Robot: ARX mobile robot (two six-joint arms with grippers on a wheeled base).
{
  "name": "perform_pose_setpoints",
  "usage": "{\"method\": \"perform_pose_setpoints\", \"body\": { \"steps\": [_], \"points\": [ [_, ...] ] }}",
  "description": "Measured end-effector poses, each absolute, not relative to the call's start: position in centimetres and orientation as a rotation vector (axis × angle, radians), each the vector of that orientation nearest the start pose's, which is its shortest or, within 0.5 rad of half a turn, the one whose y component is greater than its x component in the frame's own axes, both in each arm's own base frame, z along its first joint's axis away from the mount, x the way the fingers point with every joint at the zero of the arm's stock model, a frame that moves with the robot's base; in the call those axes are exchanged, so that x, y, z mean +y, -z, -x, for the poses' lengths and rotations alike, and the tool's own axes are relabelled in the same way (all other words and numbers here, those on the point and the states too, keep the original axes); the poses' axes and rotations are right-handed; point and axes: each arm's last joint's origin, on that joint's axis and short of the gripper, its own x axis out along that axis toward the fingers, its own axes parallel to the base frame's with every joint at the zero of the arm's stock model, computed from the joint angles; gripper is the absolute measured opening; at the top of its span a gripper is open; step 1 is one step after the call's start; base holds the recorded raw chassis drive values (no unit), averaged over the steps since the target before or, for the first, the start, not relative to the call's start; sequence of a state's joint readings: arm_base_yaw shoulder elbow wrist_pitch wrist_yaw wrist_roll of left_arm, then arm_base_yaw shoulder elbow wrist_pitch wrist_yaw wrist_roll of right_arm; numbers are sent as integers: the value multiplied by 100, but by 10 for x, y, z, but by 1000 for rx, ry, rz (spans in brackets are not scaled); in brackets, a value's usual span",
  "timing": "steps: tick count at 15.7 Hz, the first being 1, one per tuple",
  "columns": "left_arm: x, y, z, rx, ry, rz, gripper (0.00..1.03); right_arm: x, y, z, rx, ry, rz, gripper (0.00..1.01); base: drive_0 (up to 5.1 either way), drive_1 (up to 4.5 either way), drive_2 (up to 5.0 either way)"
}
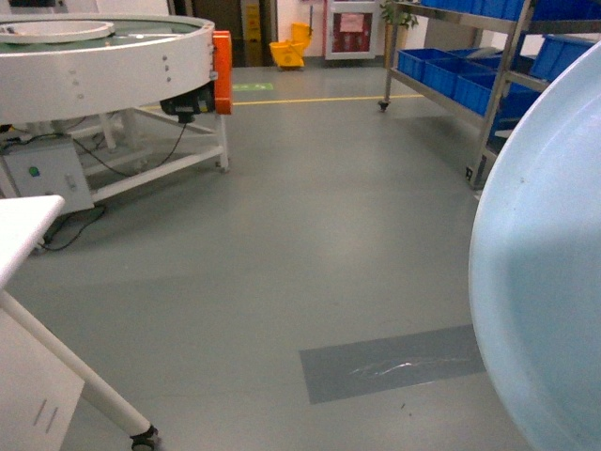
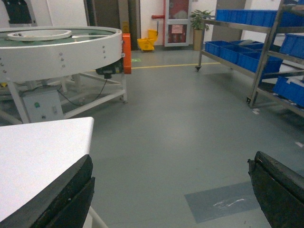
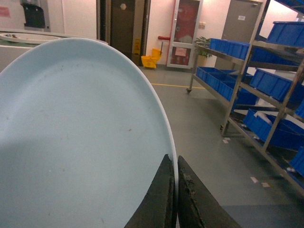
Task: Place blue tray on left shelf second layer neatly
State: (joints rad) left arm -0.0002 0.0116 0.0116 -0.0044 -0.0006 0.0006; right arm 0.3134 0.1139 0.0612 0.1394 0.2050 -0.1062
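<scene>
Your right end effector (image 3: 174, 190) is pinched shut on the rim of the blue tray (image 3: 80, 137), which stands on edge at the right of the head view. Blue crates (image 3: 273, 85) fill the steel shelf (image 3: 247, 66); something white can be seen in some. The tray is pale, glossy and speckled. Your left end effector (image 2: 171, 190) gapes wide, empty, beside the white counter (image 2: 38, 152).

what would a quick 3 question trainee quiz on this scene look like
1. True or false: the right gripper is clamped on the rim of the blue tray.
2. What fills the steel shelf? A) blue crates B) cardboard boxes C) bottles
3. Fill in: the left gripper is ____ and holds nothing.

Key: 1 true; 2 A, the blue crates; 3 open.
</scene>
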Motion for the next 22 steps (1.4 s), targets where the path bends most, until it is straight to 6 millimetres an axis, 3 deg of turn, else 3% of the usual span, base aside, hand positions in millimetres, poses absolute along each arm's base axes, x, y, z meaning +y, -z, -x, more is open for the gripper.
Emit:
{"method": "perform_pose_setpoints", "body": {
  "steps": [2,22],
  "points": [
    [0,-166,-98,5,0,-1,98,26,-189,-98,-90,-103,84,2,-94,23,-212],
    [0,-166,-98,4,1,-1,98,26,-189,-98,-91,-104,83,2,2,415,-411]
  ]
}}
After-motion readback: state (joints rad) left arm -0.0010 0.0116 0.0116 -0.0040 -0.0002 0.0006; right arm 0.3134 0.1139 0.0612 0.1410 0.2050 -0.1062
